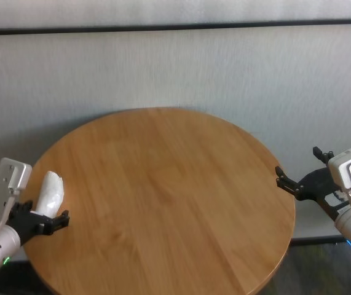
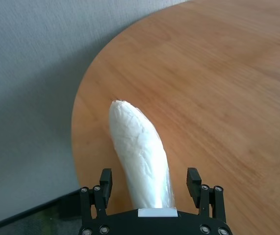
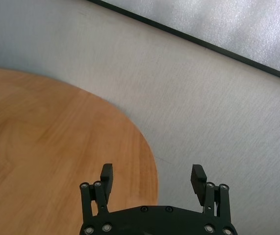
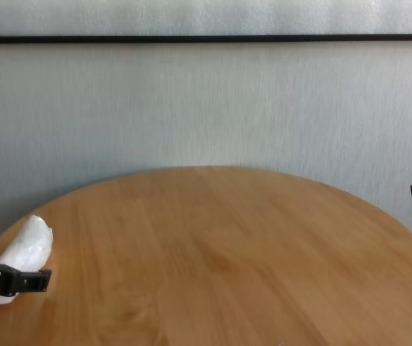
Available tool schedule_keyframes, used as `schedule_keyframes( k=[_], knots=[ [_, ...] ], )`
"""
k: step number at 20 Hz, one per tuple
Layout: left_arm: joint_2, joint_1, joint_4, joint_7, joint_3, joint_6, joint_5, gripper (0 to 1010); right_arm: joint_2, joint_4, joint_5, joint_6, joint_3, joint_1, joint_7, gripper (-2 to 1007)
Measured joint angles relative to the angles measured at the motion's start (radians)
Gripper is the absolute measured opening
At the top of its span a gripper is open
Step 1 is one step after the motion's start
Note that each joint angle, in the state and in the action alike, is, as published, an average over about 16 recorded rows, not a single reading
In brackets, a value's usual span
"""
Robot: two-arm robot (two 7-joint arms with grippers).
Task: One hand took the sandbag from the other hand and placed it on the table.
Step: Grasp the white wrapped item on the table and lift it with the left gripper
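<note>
The left gripper [image 1: 40, 222] sits at the table's [image 1: 163, 203] eight o'clock edge in the head view, its silver wrist showing a small green light low on the arm. Its two black fingers [image 2: 105, 182] stand spread wide, and the sandbag [image 2: 142, 156] lies lengthwise between them, its base reaching beneath the gripper, past the palm. In the left wrist view there is a visible gap between each finger and the pouch, so the fingers are not pressing it; the bag rests on the wood. The sandbag is a white, crinkled oblong, lying flat with its rounded tip pointing toward twelve o'clock, inside the rim of the round wooden tabletop.

The right gripper [image 1: 299, 178] hangs just off the table's three o'clock edge, with a blue glow low on its arm. Its fingers [image 3: 199, 177] are likewise spread apart with nothing between them; the right wrist view shows only the table's curved rim and the pale grey wall [image 3: 203, 98] past them. The two grippers are well apart, on opposite sides of the tabletop.
</note>
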Motion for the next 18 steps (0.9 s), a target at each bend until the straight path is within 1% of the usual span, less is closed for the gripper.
schedule_keyframes(
  k=[9, 18],
  knots=[
    [-0.02, -0.009, 0.028, -0.018, -0.015, 0.008, 0.005, 1002, 0.0, 0.0, 0.0, 0.0, 0.0, 0.0, 0.0, 1001],
    [-0.034, -0.013, 0.036, -0.015, -0.028, 0.029, 0.014, 1002, 0.0, 0.0, 0.0, 0.0, 0.0, 0.0, 0.0, 1001]
  ],
)
